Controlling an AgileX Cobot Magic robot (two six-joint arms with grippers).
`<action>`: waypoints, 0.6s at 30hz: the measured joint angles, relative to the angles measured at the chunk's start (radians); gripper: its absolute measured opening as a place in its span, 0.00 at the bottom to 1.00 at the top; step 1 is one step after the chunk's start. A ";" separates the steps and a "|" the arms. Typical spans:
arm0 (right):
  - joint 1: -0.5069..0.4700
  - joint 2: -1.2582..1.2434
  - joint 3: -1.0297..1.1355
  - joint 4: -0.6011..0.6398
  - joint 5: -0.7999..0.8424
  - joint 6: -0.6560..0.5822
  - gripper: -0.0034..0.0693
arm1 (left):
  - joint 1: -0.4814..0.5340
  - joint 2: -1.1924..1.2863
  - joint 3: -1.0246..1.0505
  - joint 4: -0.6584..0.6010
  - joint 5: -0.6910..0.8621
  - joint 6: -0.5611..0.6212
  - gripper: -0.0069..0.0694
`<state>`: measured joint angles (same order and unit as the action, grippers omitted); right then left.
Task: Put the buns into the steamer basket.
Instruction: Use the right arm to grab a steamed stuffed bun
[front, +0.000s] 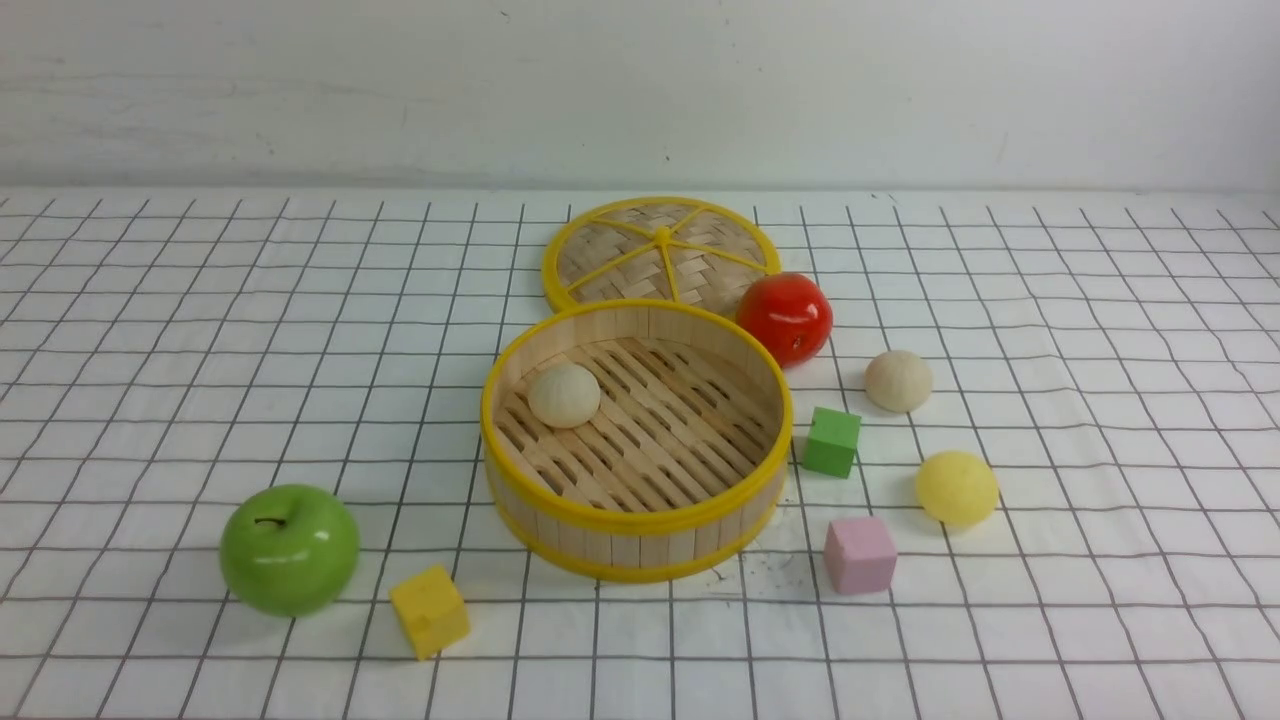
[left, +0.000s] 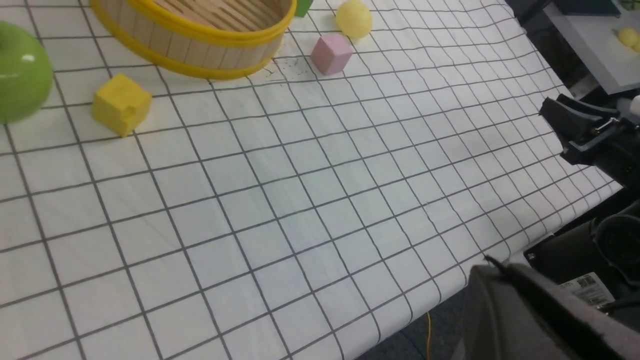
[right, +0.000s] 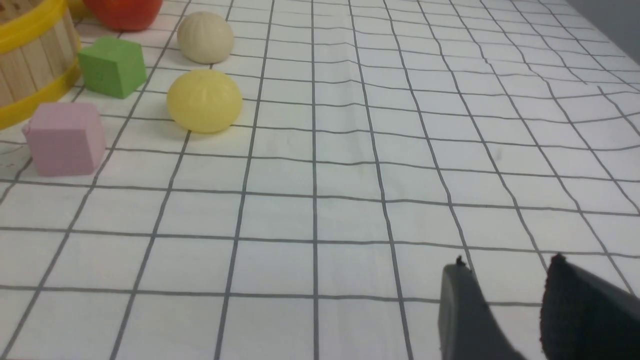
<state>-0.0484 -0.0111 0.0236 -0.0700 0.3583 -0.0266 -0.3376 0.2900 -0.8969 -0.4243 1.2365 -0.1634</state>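
The steamer basket (front: 640, 530) stands mid-table with one cream bun (front: 564, 395) on its slatted floor. A second cream bun (front: 898, 380) lies on the cloth to the basket's right, and a pale yellow bun (front: 957, 488) lies nearer, right of the basket. In the right wrist view both show far ahead: the cream bun (right: 205, 37) and the yellow bun (right: 204, 100). My right gripper (right: 505, 262) hovers open over bare cloth with nothing between its fingers. My left gripper (left: 492, 265) is shut and empty near the table's front edge. Neither arm shows in the front view.
A woven lid (front: 660, 255) lies behind the basket with a red apple (front: 786, 317) beside it. A green apple (front: 289, 548) and yellow cube (front: 430, 610) sit front left. A green cube (front: 831, 441) and pink cube (front: 859, 554) stand between the basket and the loose buns.
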 joint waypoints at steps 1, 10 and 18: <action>0.000 0.000 0.000 0.000 0.000 0.000 0.38 | 0.000 0.000 0.000 0.001 0.000 0.000 0.07; 0.000 0.000 0.000 0.000 0.000 0.000 0.38 | 0.000 0.000 0.000 0.013 0.000 0.002 0.07; 0.000 0.000 0.000 0.000 0.000 0.000 0.38 | 0.001 0.000 0.002 0.219 -0.135 0.009 0.07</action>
<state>-0.0484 -0.0111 0.0236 -0.0700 0.3583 -0.0266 -0.3365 0.2900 -0.8951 -0.2055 1.1011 -0.1545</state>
